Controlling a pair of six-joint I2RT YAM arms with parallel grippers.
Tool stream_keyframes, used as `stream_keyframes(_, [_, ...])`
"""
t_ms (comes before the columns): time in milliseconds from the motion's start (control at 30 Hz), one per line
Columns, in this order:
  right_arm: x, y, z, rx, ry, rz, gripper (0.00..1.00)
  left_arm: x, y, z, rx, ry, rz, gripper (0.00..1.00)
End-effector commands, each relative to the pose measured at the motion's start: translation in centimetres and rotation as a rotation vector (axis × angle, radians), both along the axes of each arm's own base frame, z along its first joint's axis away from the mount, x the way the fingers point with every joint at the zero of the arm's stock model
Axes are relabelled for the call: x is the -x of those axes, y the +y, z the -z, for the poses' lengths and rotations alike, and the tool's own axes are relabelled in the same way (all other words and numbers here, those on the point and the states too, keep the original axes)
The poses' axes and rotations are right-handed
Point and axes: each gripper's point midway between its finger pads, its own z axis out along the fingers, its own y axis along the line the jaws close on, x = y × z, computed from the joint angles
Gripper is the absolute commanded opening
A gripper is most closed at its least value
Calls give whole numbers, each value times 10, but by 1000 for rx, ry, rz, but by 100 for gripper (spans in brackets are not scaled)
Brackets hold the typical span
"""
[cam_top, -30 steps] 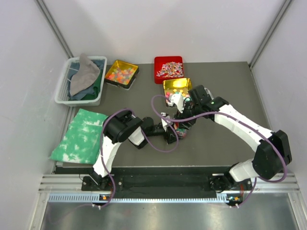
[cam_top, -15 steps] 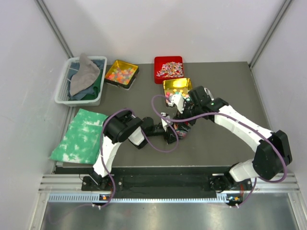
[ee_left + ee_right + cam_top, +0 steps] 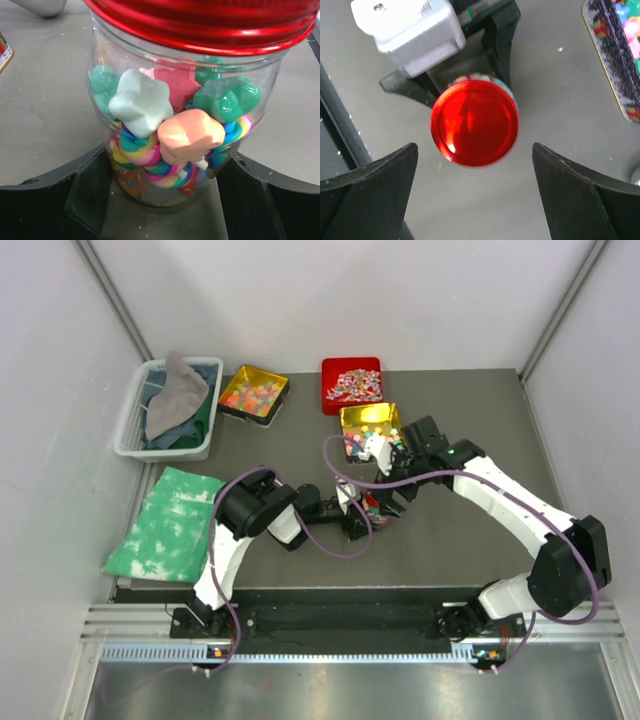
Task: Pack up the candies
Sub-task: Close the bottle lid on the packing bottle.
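Observation:
A clear jar (image 3: 170,115) with a red screw lid (image 3: 474,122) stands on the table, filled with pastel stars and rainbow twists. My left gripper (image 3: 160,200) is shut on the jar's base, one finger (image 3: 85,192) on each side; it also shows in the top view (image 3: 357,523). My right gripper (image 3: 475,150) is open and empty, hovering above the lid without touching it. Loose candies lie in three trays: orange-yellow gummies (image 3: 253,393), pink-white pieces (image 3: 351,383) and pastel balls (image 3: 368,425).
A white bin (image 3: 131,426) of cloths stands at the back left. A green cloth (image 3: 165,523) lies at the front left. The pastel-ball tray's patterned wall (image 3: 612,65) is behind the jar.
My right gripper has opened wider and shifted slightly off the jar's lid, towards the right. The left gripper and jar have not moved.

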Motion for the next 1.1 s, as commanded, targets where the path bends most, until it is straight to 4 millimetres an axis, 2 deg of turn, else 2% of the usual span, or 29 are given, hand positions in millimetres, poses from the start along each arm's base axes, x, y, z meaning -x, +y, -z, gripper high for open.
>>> stream_keyframes(0, [-2, -6, -36, -76, -38, -21, 94, -3, 0, -28, 118, -113, -15, 53])
stream_keyframes(200, [-16, -8, -52, -177, 4, 35, 91, -2, 0, -27, 115, -114, -8, 48])
stream_keyframes(367, [-38, -5, -61, -291, 83, 110, 84, -2, 0, -27, 114, -116, -9, 47])
stream_keyframes(533, [-47, 5, -51, -336, 177, 146, 73, -2, -1, -26, 113, -115, -8, 47])
stream_keyframes(633, [-52, 10, -46, -339, 207, 145, 61, -3, -1, -27, 115, -117, -8, 47])
stream_keyframes(700, [-52, 12, -42, -338, 238, 135, 58, -2, -1, -27, 115, -116, -6, 47])
stream_keyframes(733, [-52, 15, -47, -357, 247, 124, 56, -2, -1, -27, 114, -114, -6, 47])
stream_keyframes(867, [-53, 17, -42, -357, 275, 125, 45, -2, -1, -27, 115, -114, -6, 47])
stream_keyframes(900, [-52, 16, -39, -352, 277, 124, 38, -2, -1, -27, 114, -113, -6, 47])
stream_keyframes(933, [-52, 16, -39, -351, 280, 126, 36, -2, -1, -27, 114, -113, -6, 47])
stream_keyframes(1067, [-50, 15, -36, -344, 282, 126, 36, -3, -1, -28, 116, -113, -6, 47])
